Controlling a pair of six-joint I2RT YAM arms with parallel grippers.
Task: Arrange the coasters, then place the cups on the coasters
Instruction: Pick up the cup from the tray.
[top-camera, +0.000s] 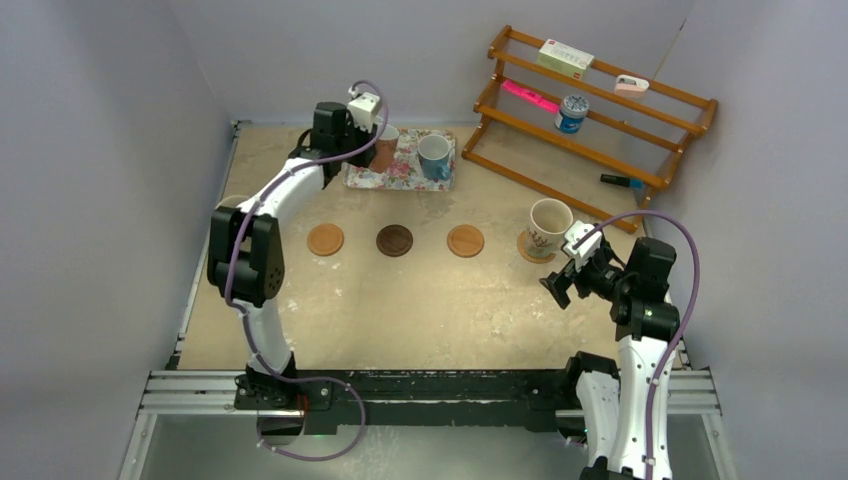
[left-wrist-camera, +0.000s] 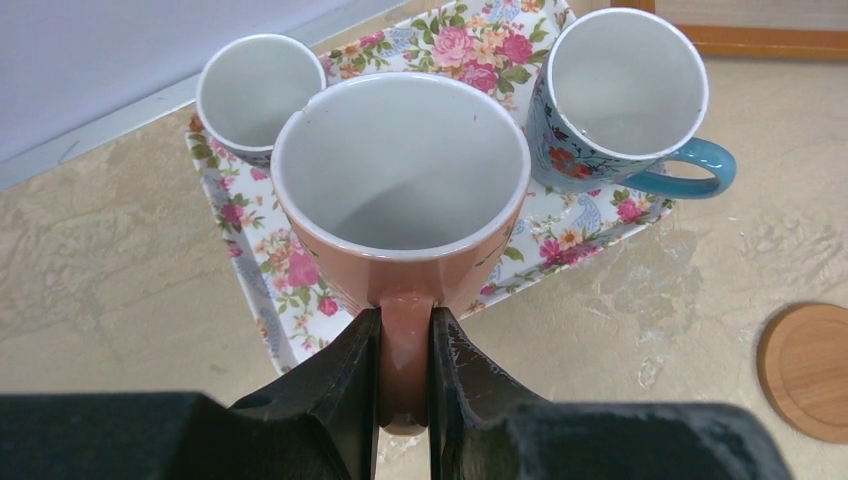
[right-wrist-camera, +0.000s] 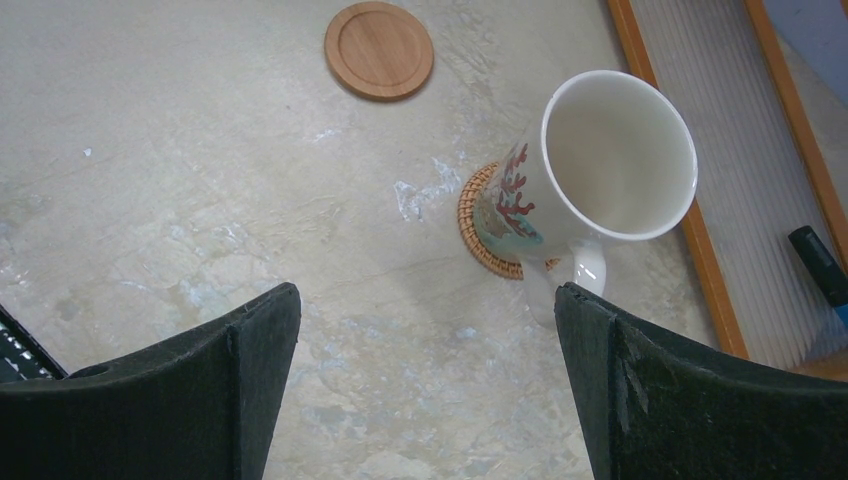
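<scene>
Now the left pincer (left-wrist-camera: 405, 372) clamps the orange mug (left-wrist-camera: 400, 190) by its handle, at the tray (left-wrist-camera: 245, 265).
The handle points straight back into the narrowed jaws and the mouth faces up; I cannot tell whether the base is clear of the tray. Three bare coasters lie in a row on the desk (top-camera: 400, 310), nearer the arm bases than the tray: left tan coaster (top-camera: 325, 239), dark coaster (top-camera: 394, 240), right tan coaster (top-camera: 465, 240). The tray also holds a blue mug (left-wrist-camera: 620, 90) and a small grey mug (left-wrist-camera: 258, 90), both empty. The right pincer (right-wrist-camera: 428, 300) stands wide and empty, just short of the cream mug (right-wrist-camera: 620, 150) on its woven coaster (right-wrist-camera: 480, 235).
</scene>
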